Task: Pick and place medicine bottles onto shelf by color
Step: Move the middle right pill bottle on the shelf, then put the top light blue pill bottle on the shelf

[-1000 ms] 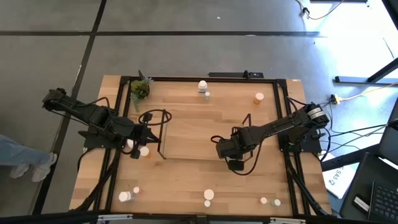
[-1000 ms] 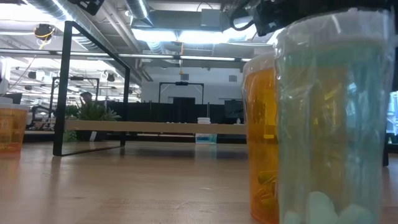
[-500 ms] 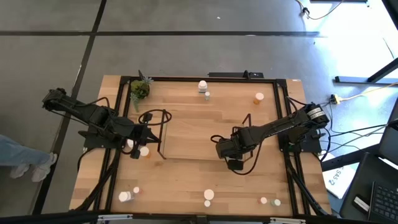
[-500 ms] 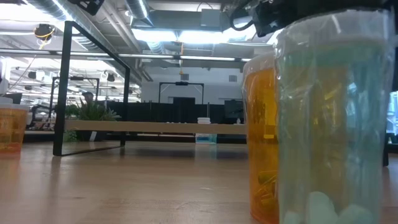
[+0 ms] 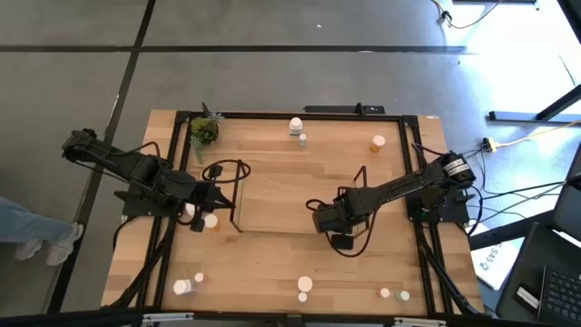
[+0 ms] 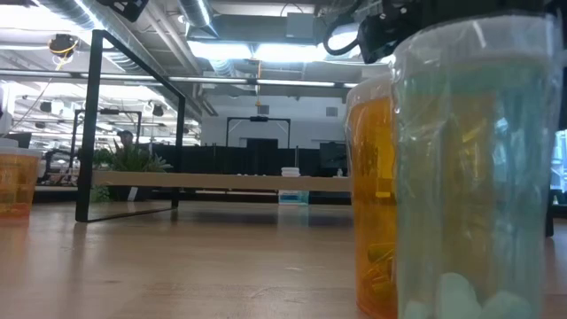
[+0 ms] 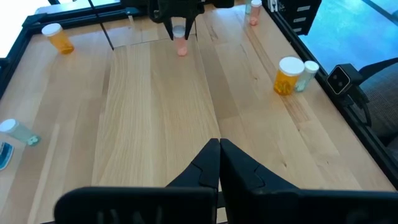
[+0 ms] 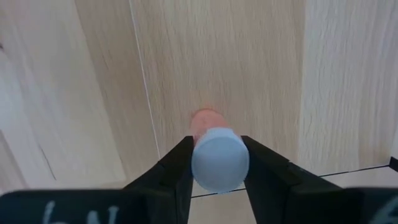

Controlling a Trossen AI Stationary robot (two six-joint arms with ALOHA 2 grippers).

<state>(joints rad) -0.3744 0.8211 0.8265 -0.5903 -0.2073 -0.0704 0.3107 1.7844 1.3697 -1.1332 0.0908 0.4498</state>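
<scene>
A small pink medicine bottle [image 7: 181,47] with a white cap stands upright under my right gripper [image 5: 320,218], which is shut on it over the right part of the shelf [image 5: 281,195], near the shelf's near edge. The shelf is a low black wire rack with a light wood surface. In the high view the gripper hides the bottle. My left gripper [image 7: 219,155] is shut on nothing and waits above the table's left side, beside the shelf's left end frame [image 5: 238,186]. My right gripper pinches the bottle's white cap [image 8: 219,163] between its two fingers [image 8: 180,163], which come from above and point down. The pink body [image 8: 205,120] hangs upright below the cap. I cannot tell whether its base touches the shelf's wood.
Other bottles stand around the table: white [image 5: 295,124] and orange [image 5: 378,142] at the far edge, several along the near edge [image 5: 305,284], two by my left gripper [image 5: 211,221]. An orange [image 6: 376,186] and a teal bottle [image 6: 478,177] fill the right part of the low view. A green plant [image 5: 203,131] sits far left.
</scene>
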